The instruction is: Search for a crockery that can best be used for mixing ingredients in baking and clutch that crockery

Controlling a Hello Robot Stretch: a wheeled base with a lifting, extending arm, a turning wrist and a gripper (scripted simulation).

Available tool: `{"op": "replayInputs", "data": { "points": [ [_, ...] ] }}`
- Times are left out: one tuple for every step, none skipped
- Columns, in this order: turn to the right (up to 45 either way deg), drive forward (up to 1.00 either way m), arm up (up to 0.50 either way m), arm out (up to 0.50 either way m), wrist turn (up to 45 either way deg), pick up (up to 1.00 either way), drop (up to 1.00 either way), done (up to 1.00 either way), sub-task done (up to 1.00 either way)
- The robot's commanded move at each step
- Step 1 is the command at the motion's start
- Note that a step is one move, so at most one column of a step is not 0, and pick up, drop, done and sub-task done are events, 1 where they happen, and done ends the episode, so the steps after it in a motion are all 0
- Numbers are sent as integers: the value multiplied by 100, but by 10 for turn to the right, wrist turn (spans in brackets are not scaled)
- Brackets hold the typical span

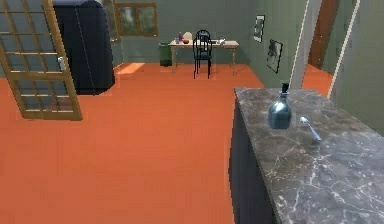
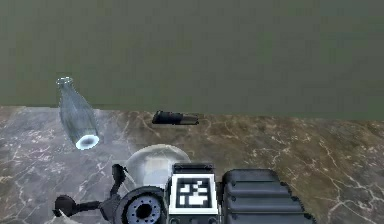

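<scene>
A pale, rounded bowl (image 2: 155, 160) sits on the grey marble counter (image 2: 320, 160) in the arm side view, just beyond the gripper. The gripper (image 2: 90, 192) shows at the bottom edge, with its dark body right of a white marked square (image 2: 195, 193) and thin fingers (image 2: 117, 178) reaching left and up. The bowl lies right behind it, so I cannot tell whether it holds anything. A clear glass bottle (image 2: 77, 115) stands to the left of the bowl. In the forward view a bottle (image 1: 281, 108) stands on the counter (image 1: 330, 170) at the right.
A flat dark object (image 2: 175, 118) lies at the counter's far edge by a green wall. A small pale thing (image 1: 310, 130) lies near the bottle. Open orange floor (image 1: 140, 140) leads to a glass-paned door (image 1: 35, 60), a dark cabinet (image 1: 85, 45), and a far table with a chair (image 1: 203, 50).
</scene>
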Motion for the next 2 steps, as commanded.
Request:
{"op": "replayInputs", "data": {
  "points": [
    [0,0,0,0,360,0,0,0,0],
    [0,0,-10,0,0,0,0,0,0]
  ]
}}
